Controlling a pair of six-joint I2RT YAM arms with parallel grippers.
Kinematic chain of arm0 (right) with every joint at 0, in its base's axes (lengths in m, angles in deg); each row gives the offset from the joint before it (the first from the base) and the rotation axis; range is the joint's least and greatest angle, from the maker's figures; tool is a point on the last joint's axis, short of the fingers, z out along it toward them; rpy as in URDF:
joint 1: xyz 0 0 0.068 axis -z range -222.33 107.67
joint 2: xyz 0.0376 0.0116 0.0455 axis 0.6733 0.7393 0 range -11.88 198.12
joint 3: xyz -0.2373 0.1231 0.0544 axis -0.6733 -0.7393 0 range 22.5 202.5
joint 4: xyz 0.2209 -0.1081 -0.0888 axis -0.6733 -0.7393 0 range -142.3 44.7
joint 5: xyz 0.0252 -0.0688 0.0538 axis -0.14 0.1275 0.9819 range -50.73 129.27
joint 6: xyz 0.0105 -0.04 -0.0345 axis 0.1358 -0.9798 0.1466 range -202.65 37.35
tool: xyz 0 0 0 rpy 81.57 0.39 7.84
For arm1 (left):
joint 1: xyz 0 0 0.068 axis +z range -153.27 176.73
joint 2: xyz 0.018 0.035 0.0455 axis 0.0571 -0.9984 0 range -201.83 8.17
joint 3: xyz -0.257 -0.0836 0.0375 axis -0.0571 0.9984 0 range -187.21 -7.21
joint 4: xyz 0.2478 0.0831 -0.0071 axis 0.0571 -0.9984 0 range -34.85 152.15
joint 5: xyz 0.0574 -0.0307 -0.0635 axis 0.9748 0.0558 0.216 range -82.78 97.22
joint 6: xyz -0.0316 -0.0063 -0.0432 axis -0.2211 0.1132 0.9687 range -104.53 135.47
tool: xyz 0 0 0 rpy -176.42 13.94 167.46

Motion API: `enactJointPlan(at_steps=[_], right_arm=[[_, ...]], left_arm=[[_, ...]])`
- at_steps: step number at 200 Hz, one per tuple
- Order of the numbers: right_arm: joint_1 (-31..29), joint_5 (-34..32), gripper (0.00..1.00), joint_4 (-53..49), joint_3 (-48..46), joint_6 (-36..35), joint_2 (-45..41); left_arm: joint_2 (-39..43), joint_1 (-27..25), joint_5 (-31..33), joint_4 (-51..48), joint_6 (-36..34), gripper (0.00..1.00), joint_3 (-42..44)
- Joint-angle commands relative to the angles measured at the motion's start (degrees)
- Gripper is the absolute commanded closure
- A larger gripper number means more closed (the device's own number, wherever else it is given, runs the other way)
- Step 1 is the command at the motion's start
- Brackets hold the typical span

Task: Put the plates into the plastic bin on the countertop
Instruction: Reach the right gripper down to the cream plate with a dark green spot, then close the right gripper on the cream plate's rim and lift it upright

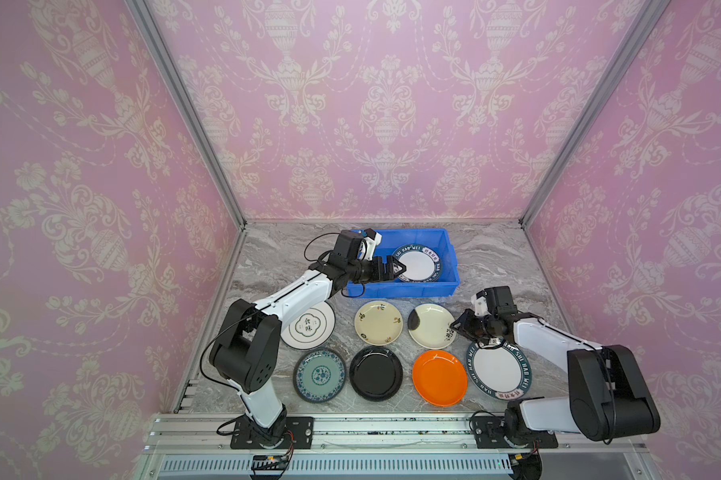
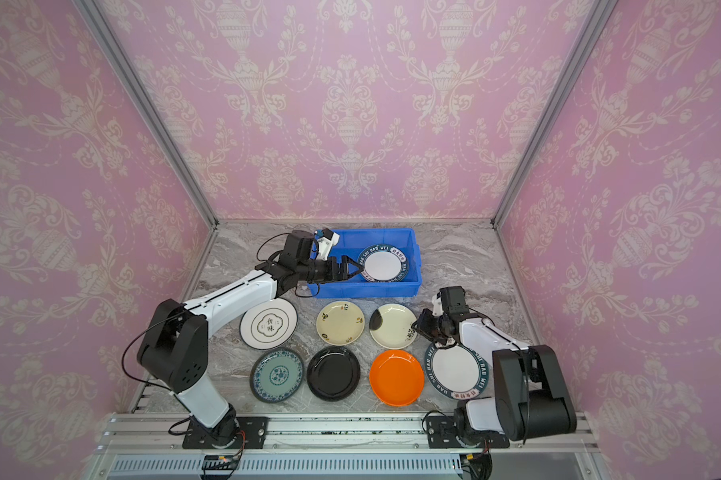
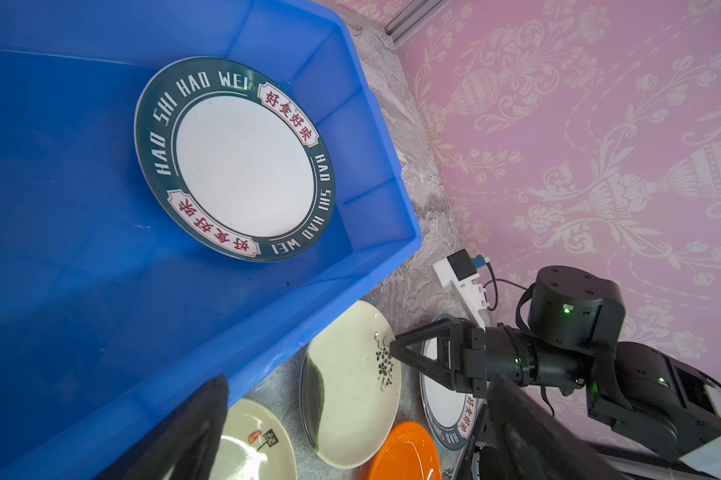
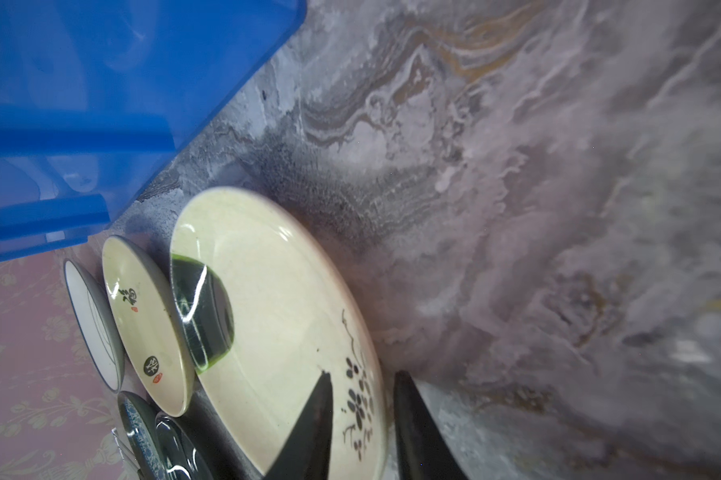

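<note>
The blue plastic bin [image 1: 408, 287] stands at the back of the countertop [image 1: 496, 266]. One white plate with a dark lettered rim [image 3: 242, 166] lies flat inside it. My left gripper [image 1: 401, 269] hovers open and empty over the bin's left half, beside that plate. My right gripper [image 4: 363, 374] straddles the right rim of a cream plate with a dark blotch and flowers [image 1: 431, 326]. One finger is over the plate's inside and one is outside the rim, with a gap still showing. That plate lies flat on the countertop.
Also on the countertop are a white plate with Chinese characters [image 1: 313, 326], a second cream plate [image 1: 378, 322], a teal-patterned one [image 1: 319, 374], a black one [image 1: 375, 373], an orange one [image 1: 439, 377], and a lettered-rim plate [image 1: 496, 372] under the right arm.
</note>
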Motion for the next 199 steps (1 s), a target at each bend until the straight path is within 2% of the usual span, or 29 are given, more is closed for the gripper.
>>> enactJointPlan(at_steps=[1,71,131,144,172,199], right_arm=[[-0.41,1.02,0.74,1.77,-1.27,1.51,0.88],[-0.39,1.50,0.81,4.06,-2.13,2.26,2.82],[-0.39,-0.08,0.94,1.34,-2.09,1.22,0.25],[-0.43,-0.90,1.00,-0.61,-1.66,0.69,-1.04],[-0.39,-4.68,1.00,-8.97,0.62,-2.12,-5.93],[-0.39,-9.81,1.00,-22.74,6.44,-5.27,-13.63]], left_arm=[[-1.16,-0.05,-1.05,0.96,0.94,0.01,-0.81],[-1.46,0.04,-0.81,0.77,0.79,0.02,-0.46],[-1.56,0.39,-0.53,0.62,0.61,0.01,-0.10],[-1.57,0.57,-0.48,0.59,0.53,0.01,-0.27],[-1.13,1.30,-0.18,0.05,0.28,0.01,-0.88],[-0.58,2.60,0.18,-0.33,0.09,0.02,-1.42]])
